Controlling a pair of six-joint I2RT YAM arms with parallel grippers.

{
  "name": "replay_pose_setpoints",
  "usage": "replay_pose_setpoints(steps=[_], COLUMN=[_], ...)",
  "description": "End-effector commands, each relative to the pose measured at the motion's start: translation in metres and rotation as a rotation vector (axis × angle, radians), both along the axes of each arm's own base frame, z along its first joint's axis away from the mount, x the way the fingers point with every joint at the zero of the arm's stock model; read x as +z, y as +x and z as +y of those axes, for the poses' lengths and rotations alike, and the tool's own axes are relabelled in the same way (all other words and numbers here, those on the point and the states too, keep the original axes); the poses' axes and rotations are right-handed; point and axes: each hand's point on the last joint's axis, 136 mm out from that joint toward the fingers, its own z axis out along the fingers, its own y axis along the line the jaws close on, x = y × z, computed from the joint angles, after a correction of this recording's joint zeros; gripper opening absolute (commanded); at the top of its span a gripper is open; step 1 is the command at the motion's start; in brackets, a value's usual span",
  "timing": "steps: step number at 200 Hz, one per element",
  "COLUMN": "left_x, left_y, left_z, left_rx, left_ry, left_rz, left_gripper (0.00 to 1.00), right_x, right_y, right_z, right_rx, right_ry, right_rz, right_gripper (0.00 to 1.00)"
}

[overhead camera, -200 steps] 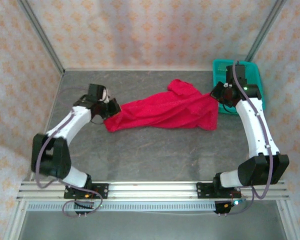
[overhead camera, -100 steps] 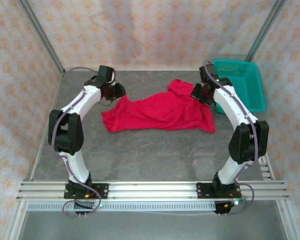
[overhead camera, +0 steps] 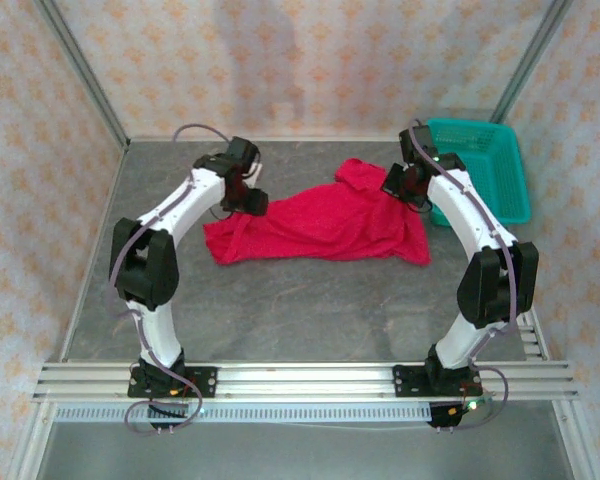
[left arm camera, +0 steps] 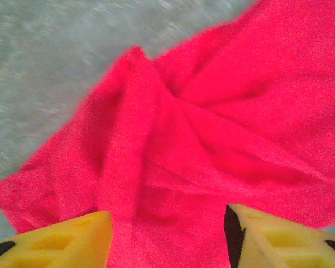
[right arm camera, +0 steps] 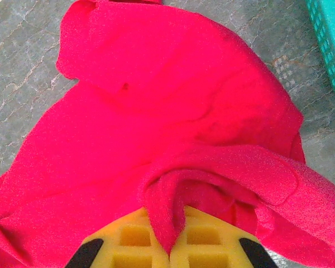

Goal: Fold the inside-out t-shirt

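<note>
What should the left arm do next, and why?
Probably lower the left gripper and close on the cloth under it. Its jaws stand apart over the rumpled t-shirt, gripping nothing, while the right gripper is shut on a fold at the other end. Spreading it flat likely needs both ends held.

Teal basket [overhead camera: 495, 165] at far right corner of grey table [overhead camera: 310, 310].

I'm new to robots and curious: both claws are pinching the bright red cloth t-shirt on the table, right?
Not quite. Only the right claw pinches the bright red cloth t-shirt; the left wrist view shows the left claw open, its fingers apart above the cloth.
</note>
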Motion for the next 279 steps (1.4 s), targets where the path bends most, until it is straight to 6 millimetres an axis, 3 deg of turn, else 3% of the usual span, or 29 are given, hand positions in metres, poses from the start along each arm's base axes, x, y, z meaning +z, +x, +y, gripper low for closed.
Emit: replay_pose_setpoints(steps=[1, 89, 136, 166, 232, 279], left_x=[-0.014, -0.052, -0.057, -0.055, -0.043, -0.043], left_y=[-0.012, 0.014, 0.022, 0.026, 0.03, 0.031], left_z=[0.006, 0.031, 0.04, 0.049, 0.051, 0.053], left_rx=[-0.134, -0.146, -0.136, -0.125, -0.107, -0.103], left_ry=[0.151, 0.393, 0.459, 0.503, 0.508, 0.513], left_rz=[0.06, 0.102, 0.102, 0.089, 0.061, 0.057], left_gripper=[0.5, 0.51, 0.48, 0.4, 0.08, 0.0], right_x=[0.006, 0.002, 0.005, 0.008, 0.015, 0.018], right_y=[0.006, 0.002, 0.003, 0.003, 0.002, 0.002], right_z=[0.003, 0.005, 0.005, 0.005, 0.005, 0.006], right_rx=[0.015, 0.031, 0.031, 0.035, 0.036, 0.039], right_ry=[0.007, 0.015, 0.017, 0.021, 0.024, 0.028], right_rz=[-0.029, -0.023, -0.028, -0.033, -0.046, -0.052], right_gripper=[0.0, 0.0, 0.0, 0.0, 0.0, 0.0])
